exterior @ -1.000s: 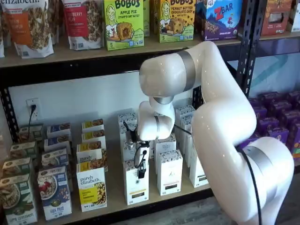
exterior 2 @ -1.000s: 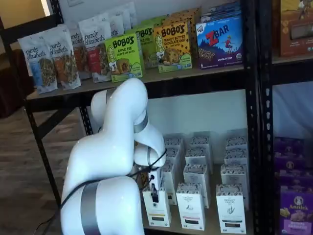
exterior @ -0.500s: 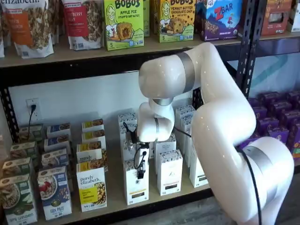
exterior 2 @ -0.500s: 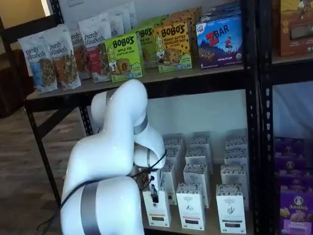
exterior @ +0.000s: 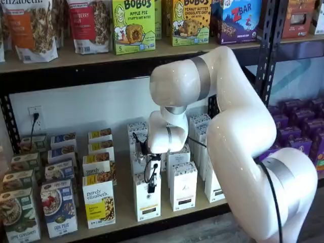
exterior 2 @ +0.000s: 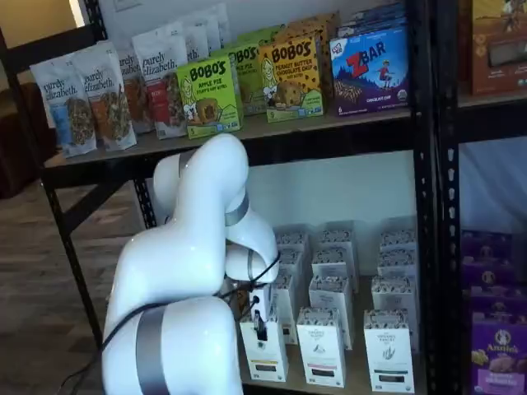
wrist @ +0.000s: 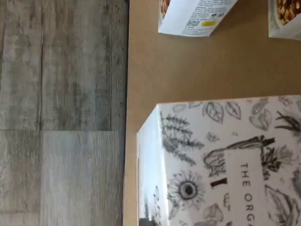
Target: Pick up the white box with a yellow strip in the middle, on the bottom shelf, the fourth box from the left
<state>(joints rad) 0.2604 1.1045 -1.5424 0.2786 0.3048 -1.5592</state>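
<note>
The white box (exterior: pixel 147 203) stands upright at the front of the bottom shelf (exterior: pixel 124 202), with a pale-yellow strip on its face. It shows in both shelf views (exterior 2: pixel 266 355). My gripper (exterior: pixel 151 185) hangs at the box's top; I see one black finger in front of its upper face (exterior 2: pixel 260 326), so I cannot tell whether the fingers are closed. In the wrist view the box's speckled botanical top (wrist: pixel 211 165) fills the lower right of the frame close up, near the shelf's front edge (wrist: pixel 188 70). A dark fingertip shows at the bottom edge there.
Like white cartons with a black strip (exterior: pixel 183 186) stand to the right, and a "purely elizabeth" box (exterior: pixel 99 202) to the left. Several rows of cartons stand behind. My white arm (exterior: pixel 243 131) is in front of the rack. Wooden floor (wrist: pixel 61 113) lies below the shelf edge.
The wrist has not shifted. The white box stands where it did.
</note>
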